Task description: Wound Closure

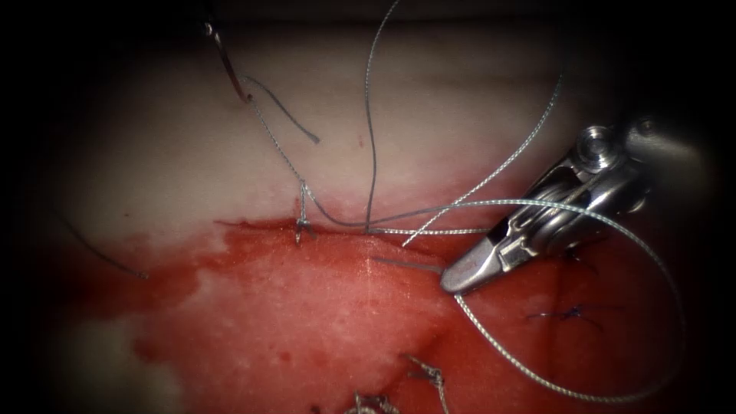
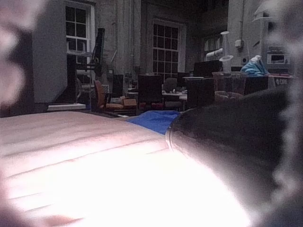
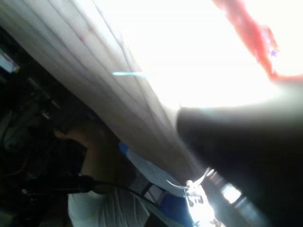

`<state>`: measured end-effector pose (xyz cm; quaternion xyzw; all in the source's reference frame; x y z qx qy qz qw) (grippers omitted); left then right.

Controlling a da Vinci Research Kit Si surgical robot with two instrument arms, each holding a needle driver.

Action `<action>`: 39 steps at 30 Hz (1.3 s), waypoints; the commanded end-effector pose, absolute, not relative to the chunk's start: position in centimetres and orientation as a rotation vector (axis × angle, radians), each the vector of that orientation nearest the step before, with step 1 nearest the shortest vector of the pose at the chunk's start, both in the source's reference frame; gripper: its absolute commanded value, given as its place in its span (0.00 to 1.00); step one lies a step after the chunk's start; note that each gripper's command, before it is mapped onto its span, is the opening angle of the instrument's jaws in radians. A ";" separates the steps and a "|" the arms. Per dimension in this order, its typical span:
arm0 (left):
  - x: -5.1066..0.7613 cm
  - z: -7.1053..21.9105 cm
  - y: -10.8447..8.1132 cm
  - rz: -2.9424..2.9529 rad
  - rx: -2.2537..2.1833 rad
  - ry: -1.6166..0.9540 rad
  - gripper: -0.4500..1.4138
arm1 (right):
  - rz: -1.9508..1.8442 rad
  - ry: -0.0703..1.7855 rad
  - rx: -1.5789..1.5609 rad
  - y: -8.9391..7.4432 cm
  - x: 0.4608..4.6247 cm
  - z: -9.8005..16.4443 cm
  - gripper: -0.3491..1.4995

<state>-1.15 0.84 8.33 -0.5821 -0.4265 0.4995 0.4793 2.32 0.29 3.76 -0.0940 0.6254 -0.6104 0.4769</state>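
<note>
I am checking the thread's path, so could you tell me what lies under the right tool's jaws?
The right tool hangs over the red-stained tissue, its jaws shut on the thread, which emerges beneath the tip and loops away. The tissue directly under its body is covered.

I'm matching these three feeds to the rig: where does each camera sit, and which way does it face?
Endoscope: above and in front of the cut; right tool, jaws shut on thread; needle hangs at upper left.
Left wrist: rides the left arm, looking along its dark shaft.
Right wrist: rides the right arm, along its shaft.
Shared: the tissue.
</note>
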 end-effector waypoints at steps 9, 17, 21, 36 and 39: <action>-0.96 8.3 1.1 1.205 -1.416 -0.976 0.00 | -1.393 1.130 -0.260 1.1 1.24 3.4 0.00; -0.87 8.3 1.1 1.206 -1.414 -0.941 0.00 | -1.566 0.757 0.180 0.8 1.06 3.8 0.00; -0.81 8.3 1.1 1.210 -1.416 -0.923 0.00 | -1.566 0.793 0.337 0.5 0.96 3.9 0.00; -0.69 8.2 1.2 1.211 -1.413 -0.893 0.00 | -1.793 0.497 -0.054 0.7 0.64 3.8 0.29; -0.70 8.2 1.2 1.218 -1.426 -0.933 0.00 | -2.014 0.423 -0.193 1.0 0.88 3.7 0.30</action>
